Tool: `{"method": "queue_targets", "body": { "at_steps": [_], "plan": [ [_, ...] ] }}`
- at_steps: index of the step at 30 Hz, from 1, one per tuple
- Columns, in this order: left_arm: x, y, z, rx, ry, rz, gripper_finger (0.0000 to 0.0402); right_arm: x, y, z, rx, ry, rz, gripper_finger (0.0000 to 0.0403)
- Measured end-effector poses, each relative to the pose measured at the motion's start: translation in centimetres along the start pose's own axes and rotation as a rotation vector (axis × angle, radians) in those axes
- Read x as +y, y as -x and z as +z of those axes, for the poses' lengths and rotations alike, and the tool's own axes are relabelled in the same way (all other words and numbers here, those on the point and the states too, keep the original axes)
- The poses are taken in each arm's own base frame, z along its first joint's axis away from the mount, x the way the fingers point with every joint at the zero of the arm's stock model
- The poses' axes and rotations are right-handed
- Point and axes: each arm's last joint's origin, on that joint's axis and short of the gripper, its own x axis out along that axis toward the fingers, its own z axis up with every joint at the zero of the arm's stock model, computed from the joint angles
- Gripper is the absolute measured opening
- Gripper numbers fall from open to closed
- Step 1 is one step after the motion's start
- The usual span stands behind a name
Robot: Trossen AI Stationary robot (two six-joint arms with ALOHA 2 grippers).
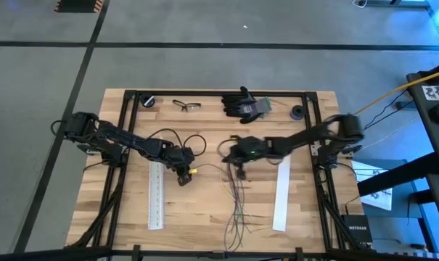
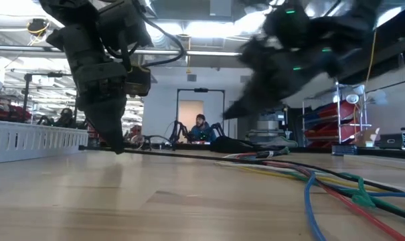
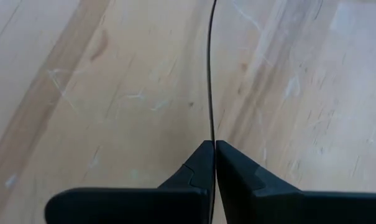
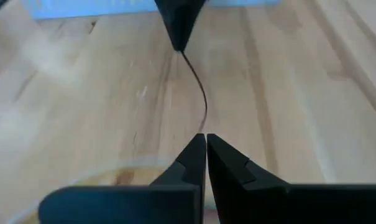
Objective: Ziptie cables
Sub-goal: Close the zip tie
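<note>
The cables (image 1: pixel 237 206) lie on the wooden table, joined near my right gripper and splaying toward the near edge; in the low view they show as coloured wires (image 2: pixel 322 181). A thin dark strand (image 4: pixel 202 99) runs from my left gripper to the cables; whether it is a wire or a tie, I cannot tell. My left gripper (image 1: pixel 184 176) is shut on one end of it, left of the bundle, with its tip low at the table (image 2: pixel 115 148). My right gripper (image 1: pixel 239 170) is shut but empty, above the bundle's joined end. My left gripper (image 3: pixel 211 144) pinches the thin dark strand (image 3: pixel 209 118) between its two fingertips. The strand runs on straight from the tips over the table. My right gripper (image 4: pixel 204 137) holds nothing between its fingertips. Below them the strand curves slackly to the left gripper's tip (image 4: pixel 178 37).
Two long flat white strips lie on the table, one (image 1: pixel 156 194) left of my left gripper, one (image 1: pixel 281 192) right of the cables. Along the far edge are black gloves (image 1: pixel 242 104), glasses (image 1: pixel 186 105) and two small dark round objects. A person sits in the room beyond (image 2: pixel 201 127).
</note>
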Motion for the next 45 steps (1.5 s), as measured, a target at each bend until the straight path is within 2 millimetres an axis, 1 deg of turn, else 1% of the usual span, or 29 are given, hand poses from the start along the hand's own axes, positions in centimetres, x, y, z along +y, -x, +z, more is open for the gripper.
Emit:
{"method": "queue_targets", "body": {
  "at_steps": [2, 4, 6, 10, 12, 14, 19, 22, 24, 26, 29, 30, 34, 36, 39, 41, 42, 45],
  "plan": [
    [-0.1, 0.0, 0.0, -0.001, -0.006, -0.002, 0.0003, -0.1, -1.8, 0.6, 0.034, 0.037, 0.017, 0.0012],
    [-0.1, 0.0, 0.0, -0.001, -0.009, -0.001, 0.0003, -0.3, -3.5, 1.3, 0.055, 0.069, 0.023, 0.0031],
    [-0.1, 0.0, 0.0, -0.004, -0.009, -0.003, 0.0003, -0.4, -4.8, 1.7, 0.07, 0.095, 0.026, 0.0054],
    [-0.2, 0.0, 0.1, -0.015, -0.024, -0.008, 0.0003, -0.6, -7.1, 3.0, 0.044, 0.134, 0.025, 0.0096],
    [-0.2, 0.0, 0.2, -0.021, -0.029, -0.012, 0.0003, -0.7, -8.1, 3.1, 0.043, 0.171, 0.028, 0.0108],
    [-0.2, 0.0, 0.2, -0.021, -0.029, -0.011, 0.0003, -0.8, -9.0, 2.8, 0.058, 0.196, 0.031, 0.0115],
    [-0.2, 0.0, 0.1, -0.019, -0.029, -0.01, 0.0003, -0.9, -10.6, 1.7, 0.088, 0.196, 0.034, 0.0117],
    [-0.2, 0.1, 0.2, -0.022, -0.035, -0.012, 0.0003, -1.0, -11.1, 1.5, 0.094, 0.195, 0.036, 0.0117],
    [-0.2, 0.1, 0.2, -0.022, -0.036, -0.012, 0.0003, -1.0, -11.2, 1.3, 0.097, 0.195, 0.04, 0.0109],
    [-0.2, 0.1, 0.2, -0.023, -0.036, -0.012, 0.0003, -1.0, -11.2, 1.2, 0.109, 0.192, 0.046, 0.0085],
    [-0.2, 0.1, 0.2, -0.025, -0.036, -0.013, 0.0003, -0.9, -11.2, 1.1, 0.126, 0.192, 0.055, 0.0024],
    [-0.2, 0.1, 0.2, -0.026, -0.037, -0.014, 0.0003, -0.9, -11.2, 1.1, 0.13, 0.194, 0.055, 0.0013],
    [-0.2, 0.1, 0.2, -0.025, -0.053, -0.012, 0.0007, -0.9, -11.1, 1.0, 0.142, 0.195, 0.057, 0.0008],
    [0.0, 0.0, 0.3, -0.025, -0.048, -0.013, 0.002, -0.9, -11.1, 0.9, 0.153, 0.194, 0.057, 0.0002],
    [0.4, 0.1, 0.6, -0.01, -0.05, -0.033, 0.005, -0.9, -11.0, 0.8, 0.172, 0.188, 0.055, 0.0001],
    [0.8, 0.7, 1.0, 0.018, -0.064, -0.043, 0.0073, -0.9, -10.7, 0.8, 0.199, 0.185, 0.051, 0.0],
    [0.9, 1.3, 1.3, 0.027, -0.071, -0.038, 0.0083, -0.9, -10.5, 0.9, 0.212, 0.184, 0.042, 0.0],
    [1.2, 3.9, 1.9, 0.006, -0.088, 0.035, 0.0108, -0.9, -9.3, 1.2, 0.249, 0.174, 0.02, 0.0]
  ]
}}
